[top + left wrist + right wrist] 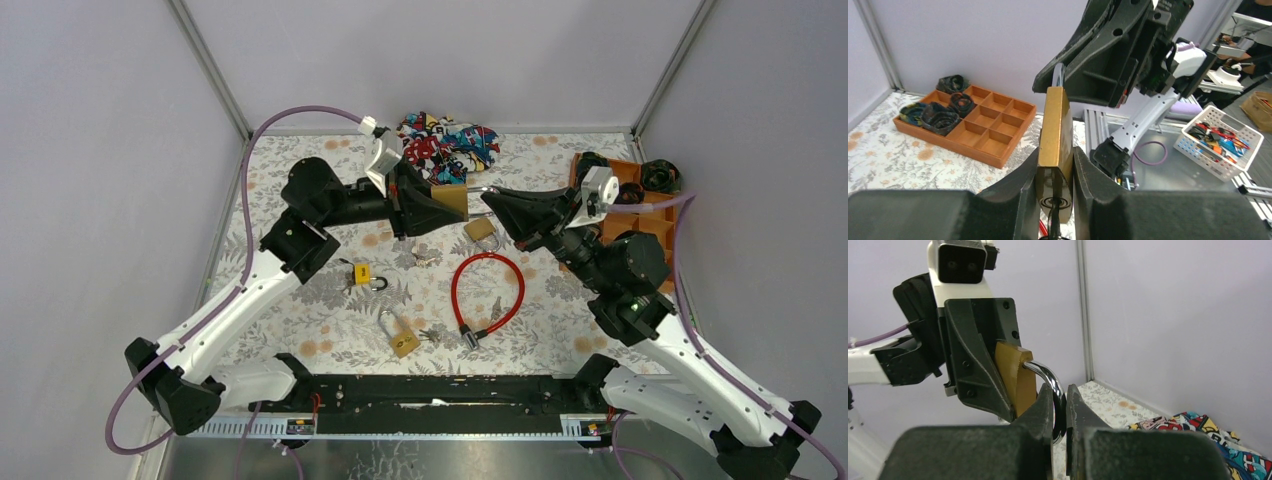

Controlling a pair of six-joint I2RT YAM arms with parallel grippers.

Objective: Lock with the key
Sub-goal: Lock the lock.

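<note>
The left hand point(1055, 167) clamps the brass padlock point(1054, 125) by its body, raised above the bench point(330, 320) near the back. The right hand point(1060, 407) pinches narrow on its steel shackle point(1048, 376).

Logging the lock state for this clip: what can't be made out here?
- End of the shackle: right wrist view, the right gripper covers it, so locked or open cannot be told.
</note>
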